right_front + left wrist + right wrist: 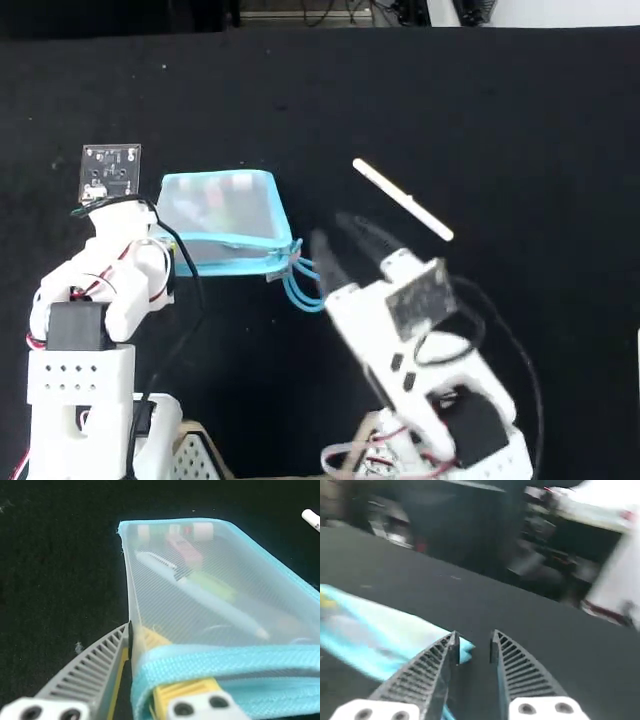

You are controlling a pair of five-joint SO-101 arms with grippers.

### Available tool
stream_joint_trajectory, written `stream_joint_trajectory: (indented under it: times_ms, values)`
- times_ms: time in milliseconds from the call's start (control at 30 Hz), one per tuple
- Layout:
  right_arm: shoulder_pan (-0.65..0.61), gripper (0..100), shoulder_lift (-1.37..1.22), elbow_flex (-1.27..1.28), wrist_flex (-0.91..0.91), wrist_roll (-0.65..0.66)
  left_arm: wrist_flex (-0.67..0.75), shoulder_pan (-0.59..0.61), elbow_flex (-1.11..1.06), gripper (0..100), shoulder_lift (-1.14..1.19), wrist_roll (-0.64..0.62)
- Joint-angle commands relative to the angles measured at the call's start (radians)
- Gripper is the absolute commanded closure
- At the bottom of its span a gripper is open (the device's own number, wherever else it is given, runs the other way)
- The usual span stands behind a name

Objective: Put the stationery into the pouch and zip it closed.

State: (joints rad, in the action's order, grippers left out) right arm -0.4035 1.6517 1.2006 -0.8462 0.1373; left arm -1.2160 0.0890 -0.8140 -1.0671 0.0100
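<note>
Left gripper (137,636) pinches pouch (210,595) on black table (480,100); right gripper (472,642) spread; room (470,540) behind seemingly cluttered.

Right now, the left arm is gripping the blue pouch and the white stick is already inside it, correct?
Not quite: the left gripper does grip the blue pouch, but the white stick lies outside it on the black table, as the high view shows.
</note>
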Motion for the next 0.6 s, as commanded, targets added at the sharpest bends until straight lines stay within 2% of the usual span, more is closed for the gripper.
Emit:
stream_joint_trajectory:
  times_ms: [0, 267, 467, 567]
  values:
    - [0.098, 89.0, -0.197, -0.067, 0.083, -0.002, 0.021, 0.013, 0.012, 97, -0.003, -0.003]
    - [0.270, 88.7, -0.800, -0.311, 0.144, -0.005, 0.020, 0.013, 0.010, 97, -0.003, 0.000]
    - [0.350, 74.6, -1.225, -0.526, 0.146, 0.002, 0.015, 0.013, 0.010, 97, -0.003, 0.003]
    - [0.358, 73.7, -1.417, -0.638, 0.146, 0.002, 0.015, 0.013, 0.010, 97, -0.003, 0.003]
